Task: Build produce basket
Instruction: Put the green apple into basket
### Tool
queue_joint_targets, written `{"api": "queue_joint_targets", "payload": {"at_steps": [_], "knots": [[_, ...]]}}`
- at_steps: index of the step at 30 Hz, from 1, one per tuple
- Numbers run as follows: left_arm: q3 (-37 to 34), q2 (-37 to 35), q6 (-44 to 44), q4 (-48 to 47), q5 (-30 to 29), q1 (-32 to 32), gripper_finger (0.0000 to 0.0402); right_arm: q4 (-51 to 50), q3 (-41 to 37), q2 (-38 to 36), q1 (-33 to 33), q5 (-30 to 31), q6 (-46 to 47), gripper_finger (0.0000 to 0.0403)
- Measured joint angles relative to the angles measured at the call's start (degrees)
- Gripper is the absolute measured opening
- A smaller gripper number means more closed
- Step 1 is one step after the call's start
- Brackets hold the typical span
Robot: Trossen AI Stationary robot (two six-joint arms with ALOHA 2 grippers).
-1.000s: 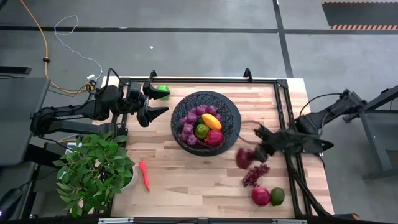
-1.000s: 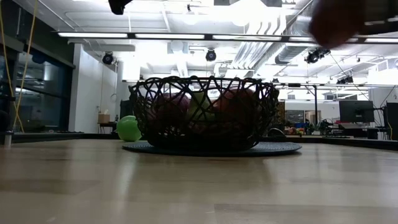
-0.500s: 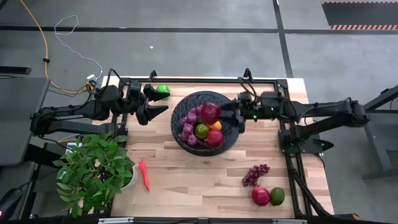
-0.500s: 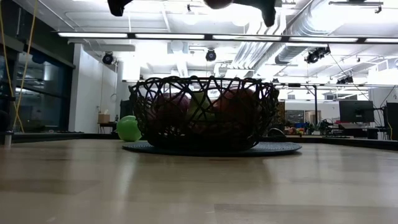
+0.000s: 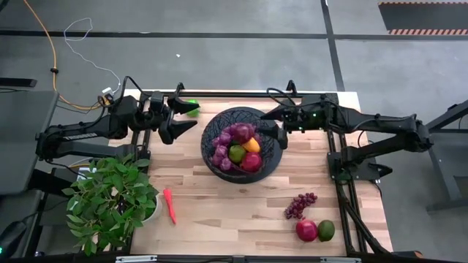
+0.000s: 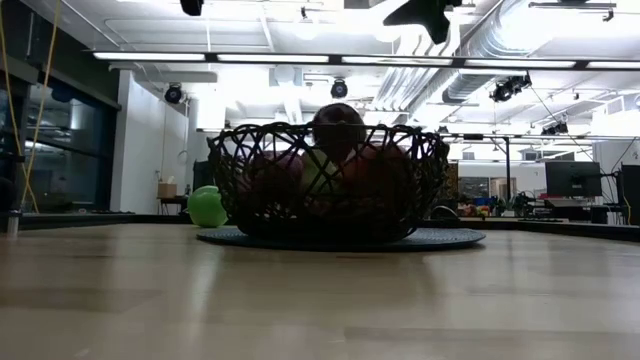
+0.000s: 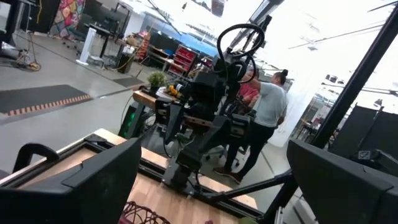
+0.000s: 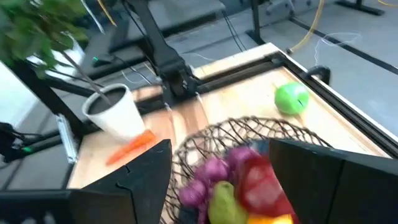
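At the centre of the high view sat the basket [image 5: 242,143], a black mesh bowl on the bench [image 5: 219,212], holding purple grapes, a green fruit, a mango and red fruits; one dark red fruit [image 5: 243,132] perched on top of the pile. The right end effector [image 5: 272,133] hovered at the basket's right rim, fingers apart and grasping nothing. The left end effector [image 5: 184,117], fully spread and empty, waited left of the basket by a green ball [image 5: 192,107]. That top fruit looked likely to roll off if bumped. Another grape bunch [image 5: 300,205], a red fruit [image 5: 306,230], a green fruit [image 5: 326,230] and a carrot [image 5: 170,205] lay outside, lower in the frame.
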Motion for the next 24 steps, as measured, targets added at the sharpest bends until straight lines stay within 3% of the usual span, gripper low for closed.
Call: {"api": "queue_joint_targets", "payload": {"at_steps": [24], "knots": [[0.00, 0.26, 1.11, -0.20, -0.02, 0.00, 0.0390, 4.06, 0.03, -0.11, 0.02, 1.62, 0.50, 0.0247]]}}
